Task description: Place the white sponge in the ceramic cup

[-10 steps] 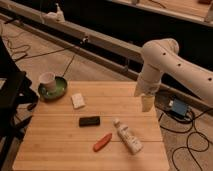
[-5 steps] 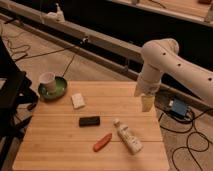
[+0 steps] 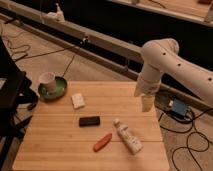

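1. The tool [image 3: 146,103] hangs at the end of the white arm [image 3: 172,62], pointing down over the far right corner of the table [image 3: 55,147]. It is well above the edge there.
2. Its jaws stand wide and it holds nothing.
3. The white sponge [image 3: 77,100] lies flat on the table, left of the middle and toward the far side. It is well apart from the tool.
4. The ceramic cup [image 3: 47,80] stands upright on the green plate [image 3: 60,89] at the far left corner of the table. The sponge is near the plate, on its right and a little closer to the camera, not touching it.
5. A black slab [image 3: 89,121] lies flat near the middle of the table, just in front of the sponge.
6. A white bottle [image 3: 127,136] with a label lies on its side right of the slab, its cap end pointing toward the far side.
7. An orange-red stick-shaped thing [image 3: 102,142] lies between the slab and the bottle, nearer the front edge; what it is I cannot tell.
8. On the floor right of the table sits a small blue box [image 3: 178,108] with cables running from it.
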Tool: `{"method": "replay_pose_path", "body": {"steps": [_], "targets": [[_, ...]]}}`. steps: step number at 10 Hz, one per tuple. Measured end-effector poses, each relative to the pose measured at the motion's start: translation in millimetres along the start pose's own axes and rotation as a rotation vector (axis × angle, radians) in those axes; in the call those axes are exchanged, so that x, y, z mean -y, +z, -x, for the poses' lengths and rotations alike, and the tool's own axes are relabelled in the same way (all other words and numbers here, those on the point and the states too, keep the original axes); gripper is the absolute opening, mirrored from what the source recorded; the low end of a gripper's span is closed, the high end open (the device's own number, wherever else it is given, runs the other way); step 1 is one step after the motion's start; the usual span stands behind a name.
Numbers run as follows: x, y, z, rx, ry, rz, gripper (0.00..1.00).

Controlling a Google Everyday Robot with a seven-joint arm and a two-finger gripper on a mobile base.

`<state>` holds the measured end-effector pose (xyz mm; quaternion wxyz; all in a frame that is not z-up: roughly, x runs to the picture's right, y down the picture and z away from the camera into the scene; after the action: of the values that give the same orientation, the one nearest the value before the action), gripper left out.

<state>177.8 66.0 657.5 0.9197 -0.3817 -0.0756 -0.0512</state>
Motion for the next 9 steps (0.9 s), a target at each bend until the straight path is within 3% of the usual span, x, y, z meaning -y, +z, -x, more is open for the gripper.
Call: {"method": "replay_pose_path", "body": {"steps": [5, 7, 9], "targets": [[3.5, -3.1, 0.1, -0.003, -0.018, -0.002, 0.62], [24.1, -7.8, 18.4, 0.033, -0.110, -0.002, 0.62], [45.2, 2.3, 47.4, 0.077, -0.204, 0.010, 0.62]]}}
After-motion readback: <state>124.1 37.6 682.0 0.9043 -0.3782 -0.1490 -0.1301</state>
